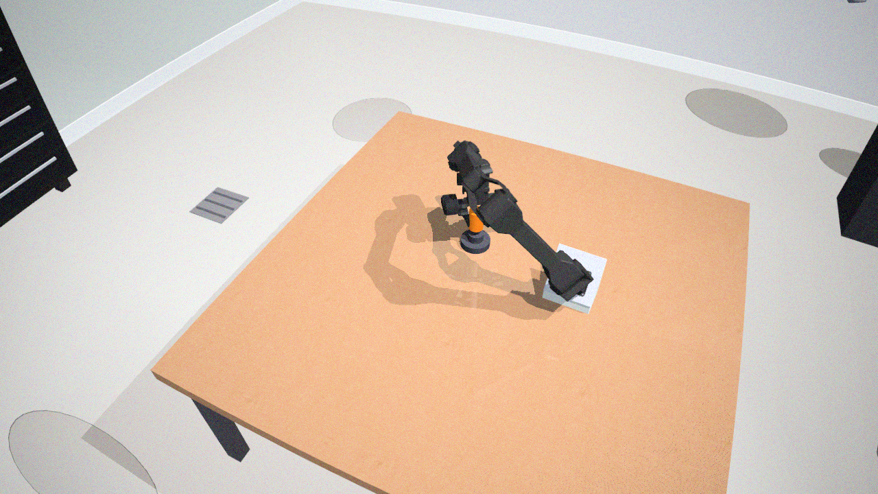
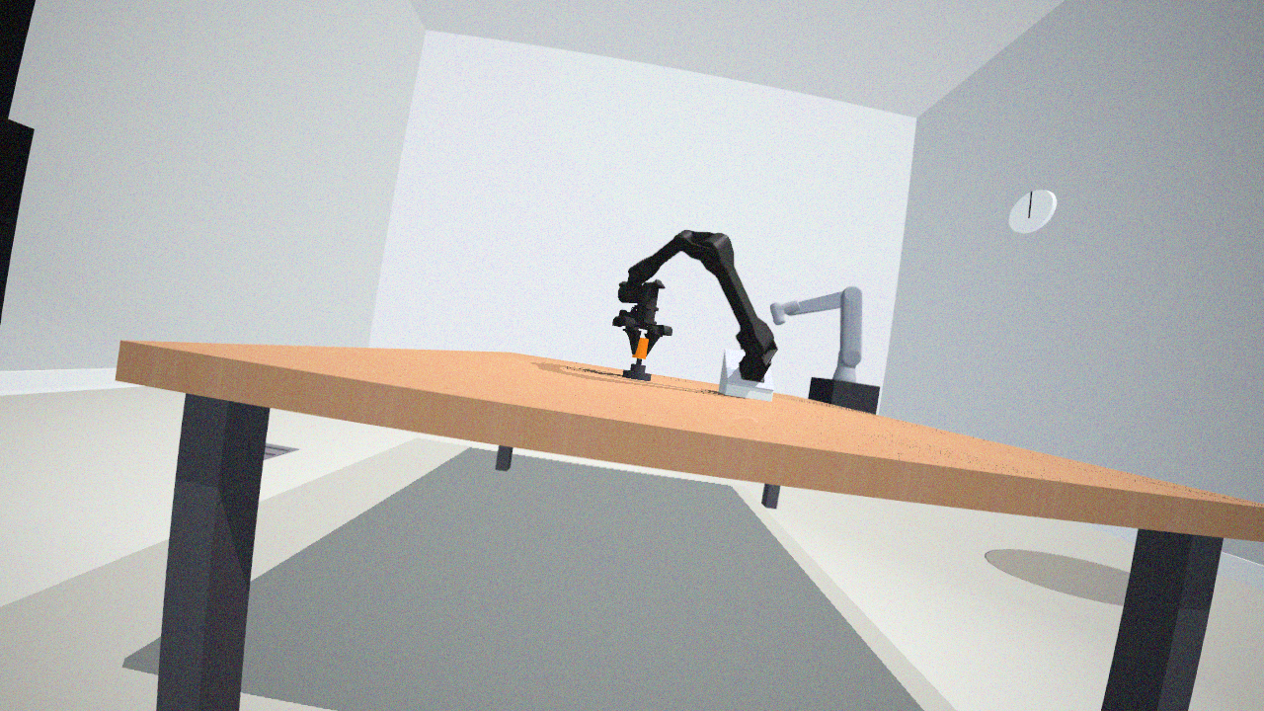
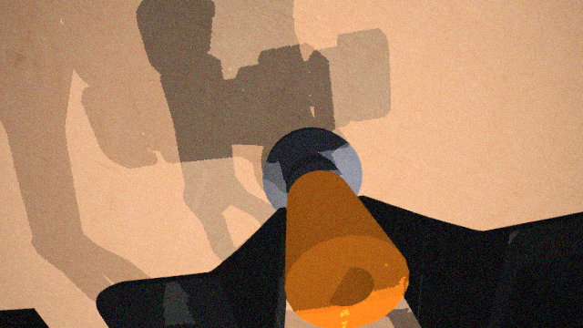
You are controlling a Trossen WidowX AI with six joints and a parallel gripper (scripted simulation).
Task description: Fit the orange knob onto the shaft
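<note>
The orange knob (image 1: 475,221) (image 2: 642,349) (image 3: 325,219) is held upright between the fingers of my gripper (image 2: 642,345) (image 3: 322,209), which is shut on it. A darker D-shaped patch shows on its top in the wrist view. The dark round pedestal (image 1: 475,245) (image 2: 636,374) (image 3: 352,164) stands on the table directly below the knob. In the exterior view a short dark stretch of the shaft (image 2: 639,360) shows between knob and pedestal, so the knob is above the pedestal, not down on it. Whether the shaft's tip is inside the hole cannot be told. The shaft's flat side is hidden.
My arm stands on a white base block (image 1: 594,264) (image 2: 747,389) to the right of the pedestal on the wooden table (image 1: 429,368) (image 2: 441,397). A grey arm (image 2: 850,327) stands beyond the table, and a dark cabinet (image 1: 24,132) is at far left.
</note>
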